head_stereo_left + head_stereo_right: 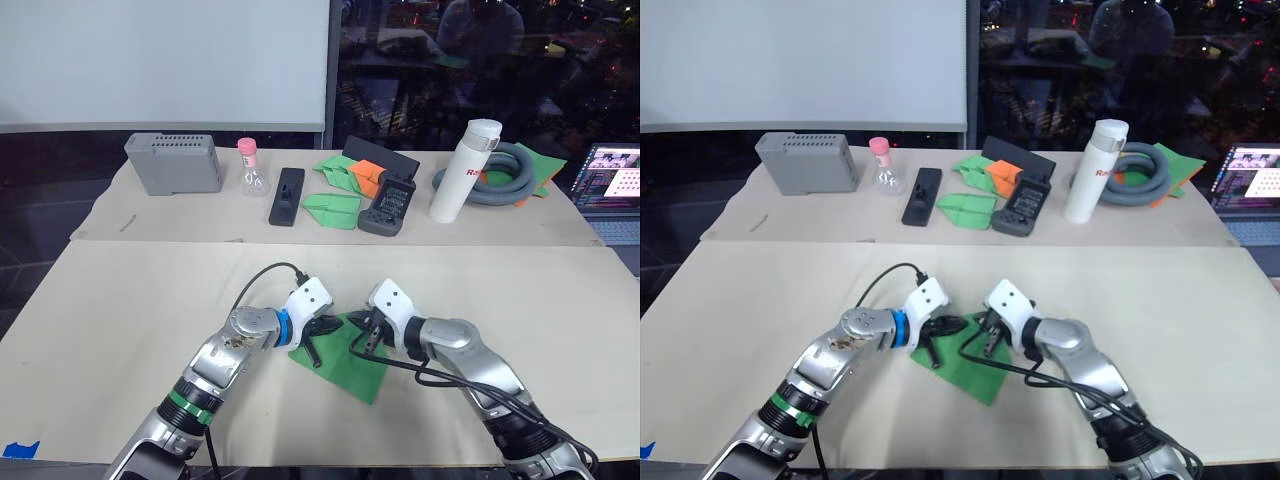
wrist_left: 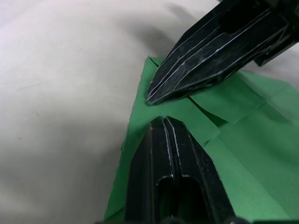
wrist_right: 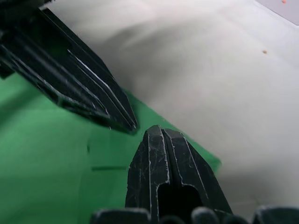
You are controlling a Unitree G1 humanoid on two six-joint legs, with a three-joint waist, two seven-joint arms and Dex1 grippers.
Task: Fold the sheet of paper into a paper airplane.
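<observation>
Beige cloth covers the near table (image 1: 120,300), with a second covered table behind it against dark windows. On the near table, centre front, lies the sheet of paper (image 1: 355,365), bright green, flat and creased, one corner pointing toward the robot. The left gripper (image 1: 318,338) rests on its left edge, fingers shut, their tips at the paper in the left wrist view. The right gripper (image 1: 366,335) rests on its upper right edge; its fingers are shut. Both grippers sit close together over the paper's far corner. On the rear table stand a grey box (image 1: 173,162), a pink-capped flask (image 1: 252,170), small green paper darts (image 1: 332,208), an orange paper dart (image 1: 366,174), a white bottle (image 1: 464,170) and a coiled grey hose (image 1: 505,178).
</observation>
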